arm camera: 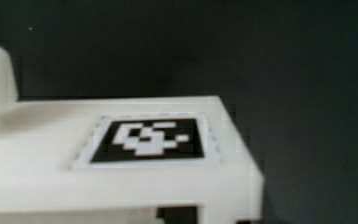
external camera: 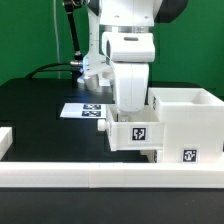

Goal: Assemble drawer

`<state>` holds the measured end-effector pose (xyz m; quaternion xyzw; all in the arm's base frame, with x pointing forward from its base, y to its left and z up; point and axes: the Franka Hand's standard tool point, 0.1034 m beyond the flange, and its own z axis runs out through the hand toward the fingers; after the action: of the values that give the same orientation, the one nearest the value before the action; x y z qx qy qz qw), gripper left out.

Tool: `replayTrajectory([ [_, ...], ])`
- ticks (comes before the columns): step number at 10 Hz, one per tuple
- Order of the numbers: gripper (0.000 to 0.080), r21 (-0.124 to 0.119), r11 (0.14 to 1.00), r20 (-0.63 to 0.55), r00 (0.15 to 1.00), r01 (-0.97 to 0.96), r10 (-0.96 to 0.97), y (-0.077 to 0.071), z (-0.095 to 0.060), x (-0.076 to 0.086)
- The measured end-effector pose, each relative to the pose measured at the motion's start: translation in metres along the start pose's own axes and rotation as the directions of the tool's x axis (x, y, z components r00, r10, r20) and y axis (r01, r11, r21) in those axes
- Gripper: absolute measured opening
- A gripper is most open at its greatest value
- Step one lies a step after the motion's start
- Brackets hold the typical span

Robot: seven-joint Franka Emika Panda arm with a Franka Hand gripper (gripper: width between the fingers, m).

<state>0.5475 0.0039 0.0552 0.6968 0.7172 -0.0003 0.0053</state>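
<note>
Gripper low over drawer part, opening hidden; probably light, stiff, slick plastic, best pinched by a wall.

A plain wall of flat, saturated green is seen behind the scene in the exterior view, evenly lit across the upper part of the picture. Below it a matt black worktop is spread out, shown also as a dark, blurred surface in the wrist view, and the thin flat white marker board with its square tags is laid on it near the middle. The worktop is crossed by a long low white rail, and a short white rail piece is seen at the exterior view's left.
</note>
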Motion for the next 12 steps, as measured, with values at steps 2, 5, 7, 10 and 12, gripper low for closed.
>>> replayTrajectory([
  [2, 0.0042, -0.001, 1.0, 0.0, 1.0, 0.001, -0.001, 0.0014, -0.0008, 0.0024],
  [5, 0.0042, -0.001, 1.0, 0.0, 1.0, -0.003, 0.003, 0.0016, -0.0008, 0.0019],
  [7, 0.0249, 0.0, 1.0, 0.0, 1.0, -0.004, 0.004, 0.0013, -0.0003, 0.0013],
  [10, 0.055, -0.009, 1.0, -0.001, 1.0, -0.016, 0.016, 0.0063, -0.0042, 0.004],
  [12, 0.0619, -0.013, 1.0, -0.001, 1.0, -0.018, 0.018, 0.0077, -0.006, 0.0028],
])
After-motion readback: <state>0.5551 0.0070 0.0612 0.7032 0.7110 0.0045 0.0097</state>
